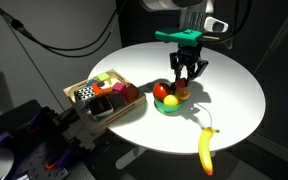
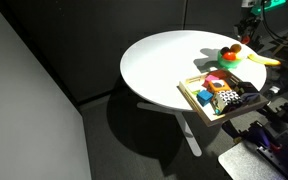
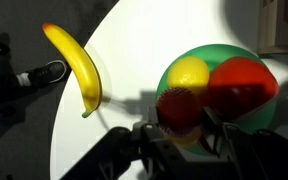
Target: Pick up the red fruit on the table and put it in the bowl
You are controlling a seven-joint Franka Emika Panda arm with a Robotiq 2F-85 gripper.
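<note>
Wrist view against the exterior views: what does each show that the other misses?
Wrist only: a red fruit close up between the fingers of the gripper, at the bowl rim; the gripper is holding it. Exterior only: most of the wooden tray of mixed items and the table with its full round top. Shared: the banana, the green bowl, a yellow fruit and another red fruit inside.

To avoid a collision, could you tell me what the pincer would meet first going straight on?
Probably the orange fruit in the bowl right below the pincer, though depth is unclear.

gripper point(image 1: 185, 82) over bowl point(image 1: 170, 108), banana point(image 1: 207, 150) nearby
</note>
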